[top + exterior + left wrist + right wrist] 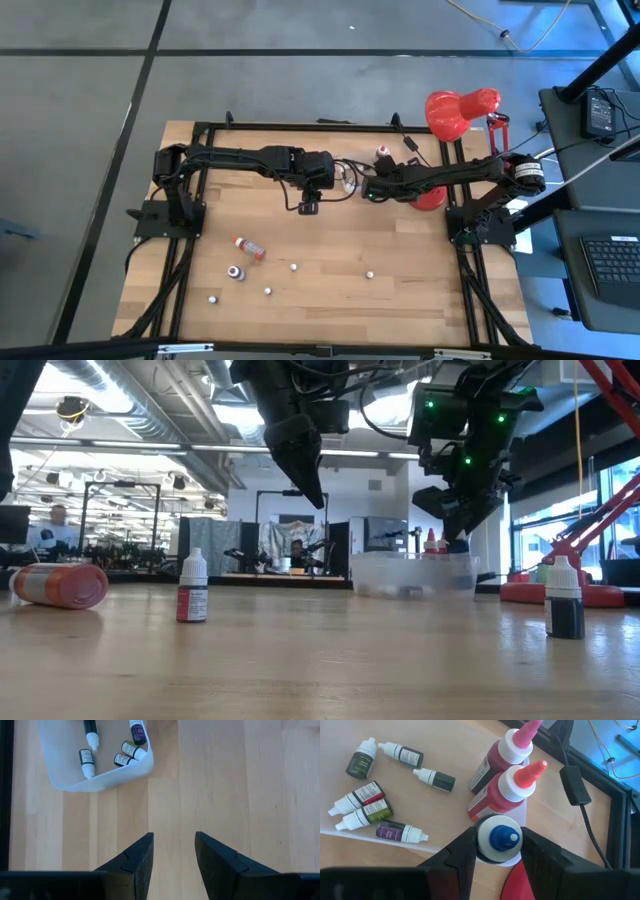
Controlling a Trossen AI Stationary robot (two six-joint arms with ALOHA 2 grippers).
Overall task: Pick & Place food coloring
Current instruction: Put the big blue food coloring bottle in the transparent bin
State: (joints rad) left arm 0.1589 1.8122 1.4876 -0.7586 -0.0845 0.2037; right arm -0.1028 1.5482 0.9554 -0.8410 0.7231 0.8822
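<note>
On the desk (330, 250), loose food coloring bottles lie scattered toward 7 o'clock: a red one (249, 247) on its side, a dark one (236, 272), and small whitish ones nearby. At centre, the left gripper (173, 857) hovers over bare wood with its fingers parted and nothing between them, the clear tub (125, 771) just beside it. At 1 o'clock, the right gripper (499, 842) is clamped on a blue-capped bottle (500, 837) above the tub. These bottles look light, rigid and smooth, likely to roll; grip across the body, below the cap.
</note>
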